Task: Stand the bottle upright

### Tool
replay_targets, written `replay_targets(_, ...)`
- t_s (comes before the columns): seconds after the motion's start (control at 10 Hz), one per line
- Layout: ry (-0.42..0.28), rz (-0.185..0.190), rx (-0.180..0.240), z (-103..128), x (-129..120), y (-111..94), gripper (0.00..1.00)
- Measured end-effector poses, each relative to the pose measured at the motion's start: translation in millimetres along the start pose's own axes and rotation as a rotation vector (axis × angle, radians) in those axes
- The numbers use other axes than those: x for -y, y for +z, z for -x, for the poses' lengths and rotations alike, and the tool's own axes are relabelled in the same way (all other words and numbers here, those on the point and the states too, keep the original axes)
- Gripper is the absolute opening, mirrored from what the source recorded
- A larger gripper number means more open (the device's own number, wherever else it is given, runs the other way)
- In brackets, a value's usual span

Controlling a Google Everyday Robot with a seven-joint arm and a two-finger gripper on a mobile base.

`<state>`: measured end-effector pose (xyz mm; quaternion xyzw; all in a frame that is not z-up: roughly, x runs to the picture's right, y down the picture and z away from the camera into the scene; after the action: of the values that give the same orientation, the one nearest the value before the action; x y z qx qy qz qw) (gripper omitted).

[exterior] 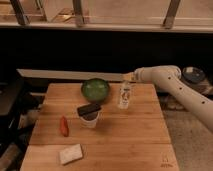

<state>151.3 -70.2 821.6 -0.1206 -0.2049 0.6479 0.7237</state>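
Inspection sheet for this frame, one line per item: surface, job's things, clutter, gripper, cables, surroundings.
Surface: wooden table, plank top.
Job's things: bottle upright, hanging from the gripper right of the green bowl.
Clutter: white cup with black lid, red object, pale block.
Gripper: gripper at the bottle's top, shut, apparently holding it.
Cables: nothing seen.
Surroundings: dark gap behind the table, railing above, round dark object at right.
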Motion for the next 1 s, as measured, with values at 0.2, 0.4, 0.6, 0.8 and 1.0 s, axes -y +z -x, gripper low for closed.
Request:
replay_targets(0.2, -0.016, -0.013, 0.027, 5.8, 10.1, 1.5, 0.0)
replay_targets(0.4, -0.038, -0.021, 0.053, 12.4, 15.9, 1.8, 0.0)
replay_targets(0.6, -0.065, -0.036, 0.097, 22.8, 20.7, 3.4, 0.0)
replay_targets(0.8, -0.075, -0.032, 0.121, 27.1, 18.4, 5.6, 0.0)
replay_targets(1.0, -0.075, -0.033, 0.121, 27.2, 19.2, 5.0, 0.0)
